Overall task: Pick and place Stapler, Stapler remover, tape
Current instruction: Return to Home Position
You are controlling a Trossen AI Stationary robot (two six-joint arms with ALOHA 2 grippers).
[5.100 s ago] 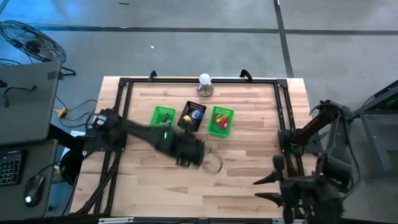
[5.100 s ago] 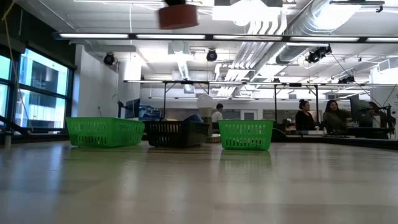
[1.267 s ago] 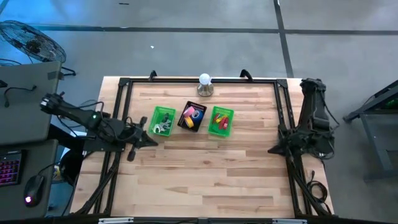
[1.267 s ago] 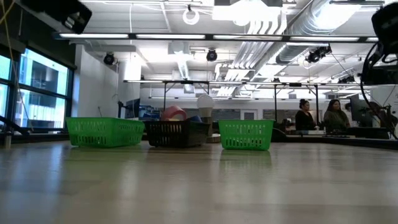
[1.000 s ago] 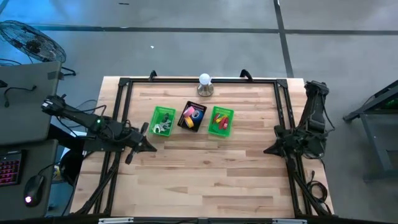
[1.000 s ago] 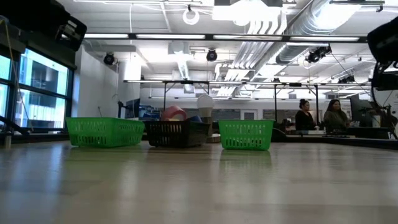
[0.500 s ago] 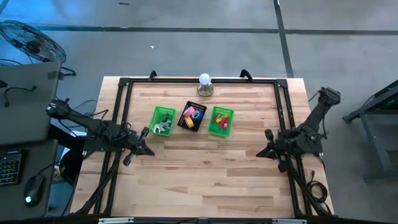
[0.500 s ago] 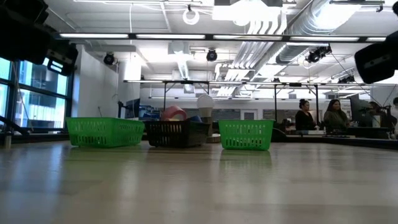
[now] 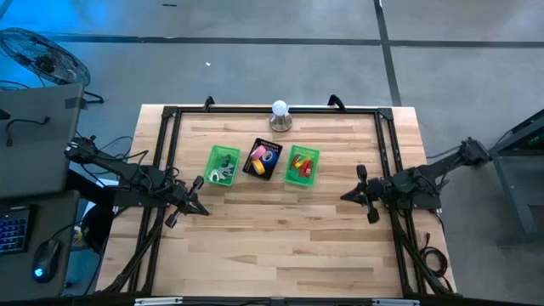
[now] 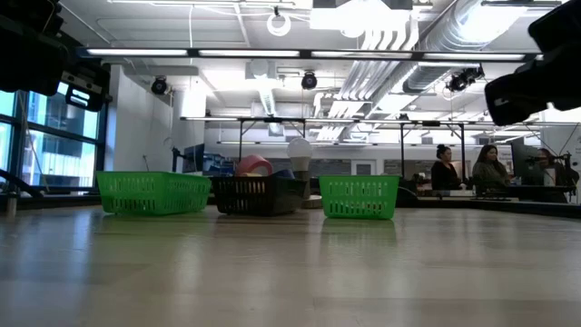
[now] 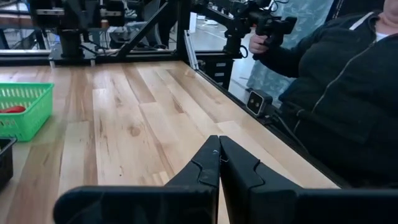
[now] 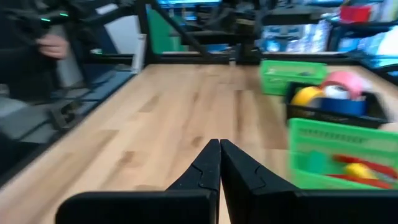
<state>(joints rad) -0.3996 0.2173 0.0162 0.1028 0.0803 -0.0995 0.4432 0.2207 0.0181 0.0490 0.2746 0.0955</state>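
Three small baskets stand in a row on the far half of the table. The left green basket (image 9: 223, 164) holds grey staple removers. The black basket (image 9: 264, 159) holds pink, yellow and blue tape rolls (image 12: 339, 90); I see no purple roll. The right green basket (image 9: 302, 165) holds red and yellow staplers (image 12: 357, 167). My left gripper (image 9: 204, 210) is shut and empty over the table's left part, near the left green basket. My right gripper (image 9: 344, 196) is shut and empty right of the baskets. The wrist views show each gripper's shut fingers, left (image 11: 219, 155) and right (image 12: 220, 155).
A white bulb on a round base (image 9: 280, 115) stands at the far edge. Black frame rails (image 9: 384, 153) run along the table's sides. A person in a dark jacket (image 11: 336, 93) stands beyond the near edge. Bare wood (image 9: 280, 238) fills the near half.
My right arm has stretched out low, and its gripper has gone toward the table's far side, nearer the baskets. My left gripper has drawn a little toward the near left. Both are now shut and the baskets have kept still.
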